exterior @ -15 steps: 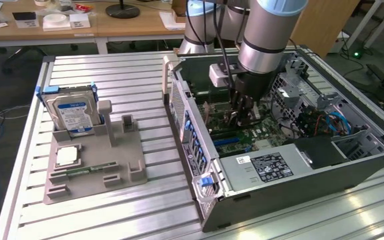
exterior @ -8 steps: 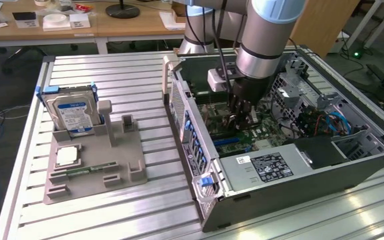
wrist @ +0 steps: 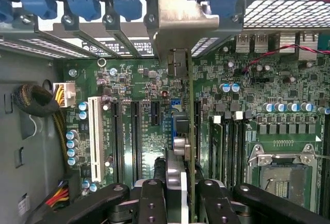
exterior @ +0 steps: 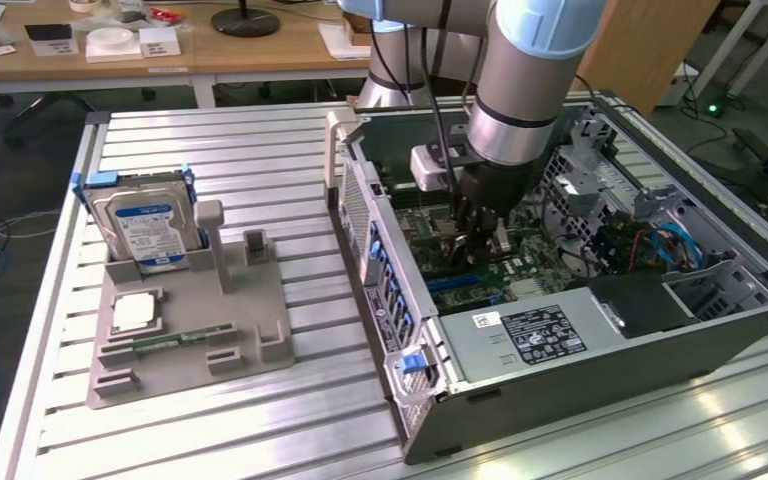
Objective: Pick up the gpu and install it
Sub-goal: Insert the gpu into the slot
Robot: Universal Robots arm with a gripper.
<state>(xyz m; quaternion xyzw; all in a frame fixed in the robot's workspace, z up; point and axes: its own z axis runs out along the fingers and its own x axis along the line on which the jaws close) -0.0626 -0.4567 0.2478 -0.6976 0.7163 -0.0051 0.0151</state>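
Dark gpu [wrist: 190, 131]: 1 | gripper [wrist: 180, 195] jaws clamp it | motherboard [wrist: 139, 131]: 1 | hard drive [exterior: 144, 225]: 1

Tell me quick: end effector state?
End effector: shut on the gpu, held edge-on over the motherboard slots inside the case.

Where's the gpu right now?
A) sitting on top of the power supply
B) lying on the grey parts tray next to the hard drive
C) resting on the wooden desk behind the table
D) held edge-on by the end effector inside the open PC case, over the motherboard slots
D: the end effector is down inside the PC case, and the wrist view shows the gpu edge-on between its fingers, over the motherboard slots.
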